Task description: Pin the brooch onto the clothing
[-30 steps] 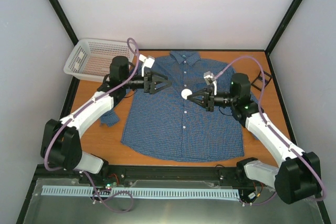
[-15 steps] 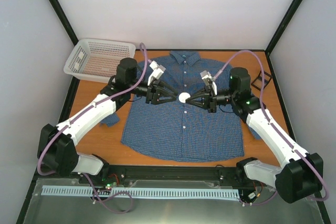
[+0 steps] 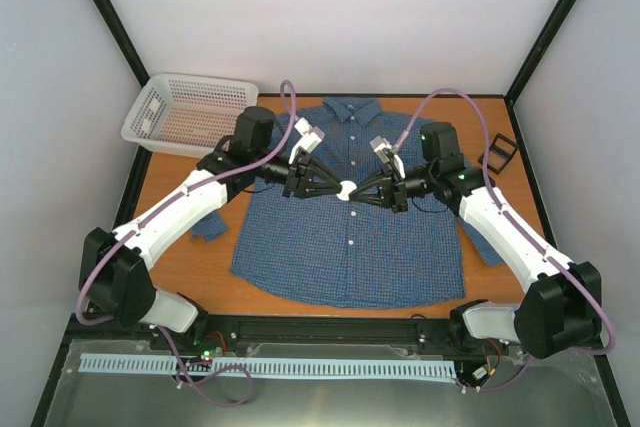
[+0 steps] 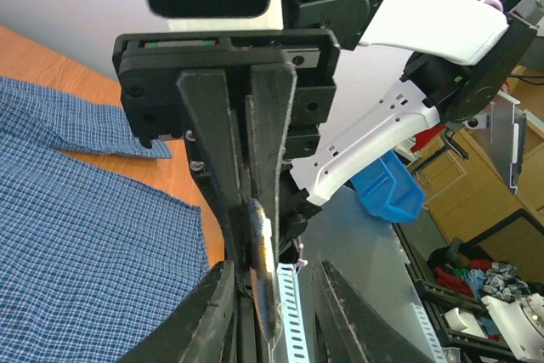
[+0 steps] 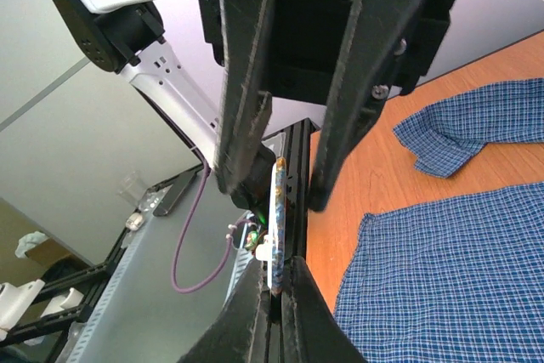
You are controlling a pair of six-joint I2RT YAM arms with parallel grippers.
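Note:
The brooch [image 3: 345, 189] is a thin round disc with a white back, held in the air over the chest of the clothing [image 3: 350, 247], a blue checked shirt spread flat on the table. My right gripper [image 3: 353, 193] is shut on it. In the right wrist view its fingertips pinch the lower edge of the disc [image 5: 277, 201]. My left gripper [image 3: 337, 190] comes in from the opposite side, open, with a finger on either side of the brooch [image 4: 259, 244]. A gap shows on at least one side of the disc.
A white mesh basket [image 3: 190, 112] stands at the back left corner. A small black open box [image 3: 500, 152] lies at the right edge beside the shirt's sleeve. The other sleeve [image 3: 208, 225] lies folded on the orange table [image 3: 160, 172]. Black frame posts and white walls enclose the space.
My left gripper has swung right to meet the brooch, and its jaws have narrowed around it. My right gripper has carried the brooch slightly left and stayed shut.

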